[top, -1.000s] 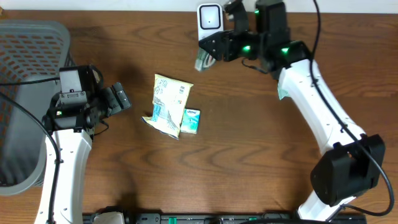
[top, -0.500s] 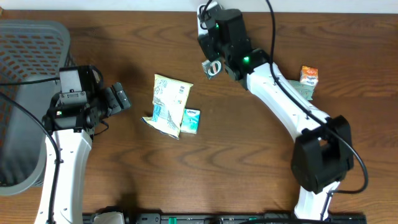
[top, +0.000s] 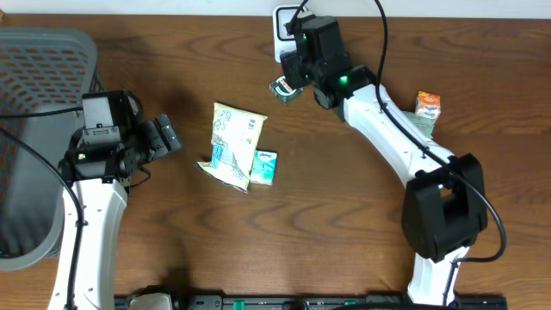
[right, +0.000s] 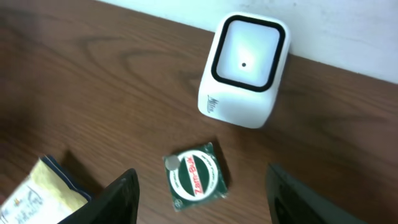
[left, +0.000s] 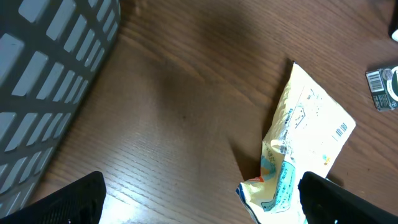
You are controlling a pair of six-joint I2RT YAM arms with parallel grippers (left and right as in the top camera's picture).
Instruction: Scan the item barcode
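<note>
The item is a small green Zam-Buk packet lying face up on the table just in front of the white barcode scanner. My right gripper hovers over it, open, with a dark finger on each side and neither touching the packet. In the overhead view the packet sits just left of the right gripper, and the scanner is partly covered by the arm. My left gripper is open and holds nothing, left of the yellow packet.
A blue tissue pack lies against the yellow packet's right side. An orange carton stands at the back right beside the right arm. A grey basket fills the left edge. The left wrist view shows the basket wall.
The right arm has swung left along the back of the table, uncovering the orange carton. The green packet now lies free below the open right jaws. The left arm has not moved.
</note>
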